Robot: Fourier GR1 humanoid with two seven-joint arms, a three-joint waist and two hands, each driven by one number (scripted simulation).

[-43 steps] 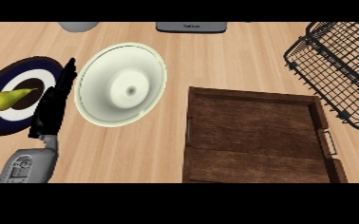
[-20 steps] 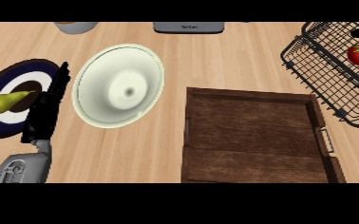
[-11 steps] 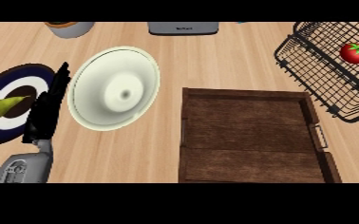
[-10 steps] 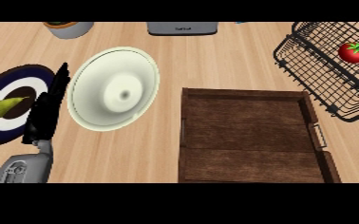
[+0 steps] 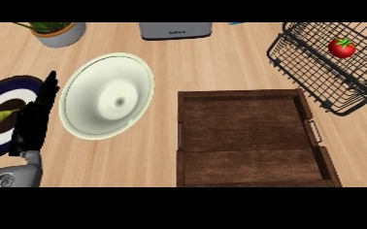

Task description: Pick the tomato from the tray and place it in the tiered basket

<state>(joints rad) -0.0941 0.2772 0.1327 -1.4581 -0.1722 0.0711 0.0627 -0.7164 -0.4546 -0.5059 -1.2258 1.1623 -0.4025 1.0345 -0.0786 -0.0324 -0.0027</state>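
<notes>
Since the earlier frame the view has shifted and a tomato point(image 5: 342, 48) now shows inside the tiered basket point(image 5: 309, 73) at far right. Left hand point(image 5: 33, 119) rests at the left edge, fingers straight; wooden tray point(image 5: 251, 140) holds nothing; placing looks done

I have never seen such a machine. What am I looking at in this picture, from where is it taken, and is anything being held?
The picture is taken from the robot's head, looking steeply down at a wooden counter. At the left edge you see the robot's left hand, black, fingers straight, resting and holding nothing. The right hand is not in the picture. On the counter lie a cream bowl, a dark wooden tray with nothing in it, and a black wire basket at the right. A red tomato sits in the basket. Behind the hand is a dark blue plate with something yellowish on it. At the top stand a plant pot and a grey box.
</notes>
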